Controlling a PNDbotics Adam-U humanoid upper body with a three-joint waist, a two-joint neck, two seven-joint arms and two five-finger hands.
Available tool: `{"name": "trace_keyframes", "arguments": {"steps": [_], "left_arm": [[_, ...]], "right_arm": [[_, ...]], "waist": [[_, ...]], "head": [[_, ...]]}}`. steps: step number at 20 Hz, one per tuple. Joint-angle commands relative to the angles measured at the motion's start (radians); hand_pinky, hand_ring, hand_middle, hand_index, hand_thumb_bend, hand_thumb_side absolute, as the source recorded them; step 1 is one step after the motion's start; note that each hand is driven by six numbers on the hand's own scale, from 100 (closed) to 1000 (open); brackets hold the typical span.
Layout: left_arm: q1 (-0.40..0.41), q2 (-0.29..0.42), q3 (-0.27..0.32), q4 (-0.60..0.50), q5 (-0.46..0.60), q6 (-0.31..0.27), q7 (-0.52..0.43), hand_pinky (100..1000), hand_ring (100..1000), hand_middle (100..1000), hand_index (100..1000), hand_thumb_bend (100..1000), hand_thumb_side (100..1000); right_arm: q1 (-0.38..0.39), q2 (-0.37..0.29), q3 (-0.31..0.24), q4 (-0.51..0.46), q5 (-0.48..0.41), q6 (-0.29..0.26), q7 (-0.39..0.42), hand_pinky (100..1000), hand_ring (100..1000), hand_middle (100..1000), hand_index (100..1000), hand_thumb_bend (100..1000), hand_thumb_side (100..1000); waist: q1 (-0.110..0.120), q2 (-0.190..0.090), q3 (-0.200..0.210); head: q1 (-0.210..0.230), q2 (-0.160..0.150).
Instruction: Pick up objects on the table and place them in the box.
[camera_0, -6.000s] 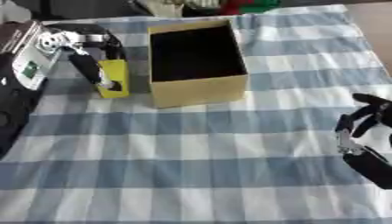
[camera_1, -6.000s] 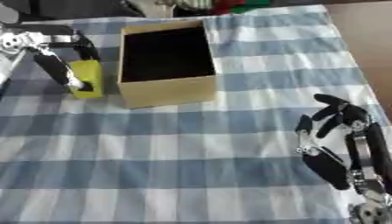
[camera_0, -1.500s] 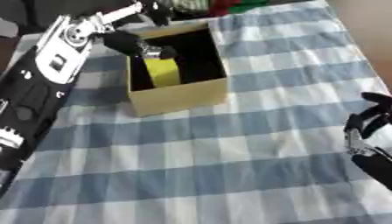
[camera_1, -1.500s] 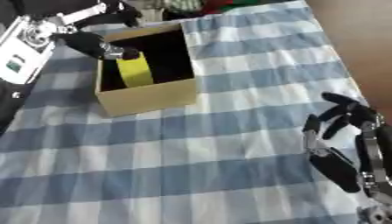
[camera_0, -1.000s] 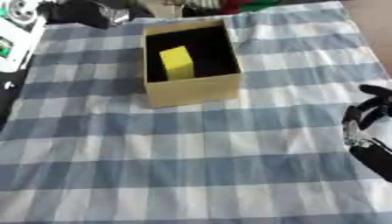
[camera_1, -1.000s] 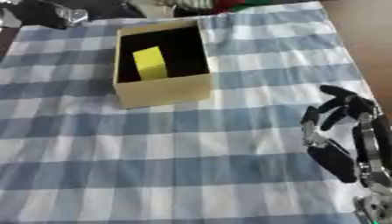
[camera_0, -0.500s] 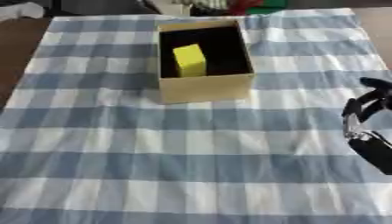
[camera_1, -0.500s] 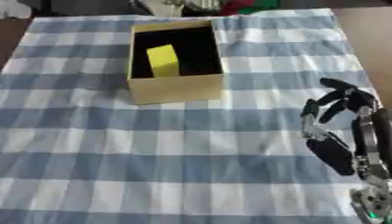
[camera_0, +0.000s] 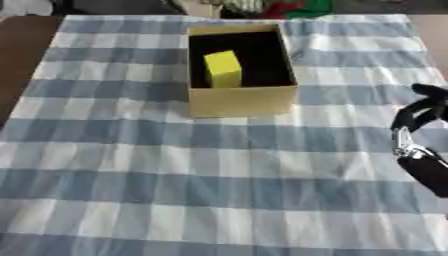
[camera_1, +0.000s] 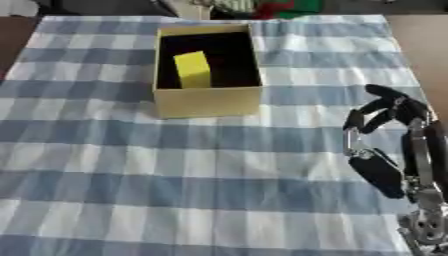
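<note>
A: Where is the yellow block (camera_0: 223, 68) seen?

B: It is seen inside the open box (camera_0: 242, 100), left of the middle, standing upright. The box is placed on the blue-and-white checked cloth (camera_0: 192, 175), toward 12 o'clock from the cloth's centre.

A: And the right hand (camera_1: 385, 135)?

B: It is found at about 4 o'clock, well apart from the box. Its fingers are curled inward and nothing is held in them. The left hand is not seen in either view.
</note>
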Motion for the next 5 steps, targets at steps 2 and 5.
{"name": "trace_keyframes", "arguments": {"steps": [2,5], "left_arm": [[0.001,0.000,0.026,-0.019,0.005,-0.030,-0.004,939,678,625,842,276,467],[0.032,-0.044,0.049,-0.019,0.032,-0.047,0.003,941,675,634,848,268,519]], "right_arm": [[-0.005,-0.014,-0.006,-0.015,0.002,-0.013,-0.002,901,432,537,815,100,439],[-0.010,-0.006,-0.006,-0.015,0.003,-0.015,-0.004,904,432,536,815,100,441]], "waist": [[-0.001,-0.013,0.001],[-0.011,-0.008,0.003]], "head": [[-0.001,-0.012],[0.007,-0.016]]}}
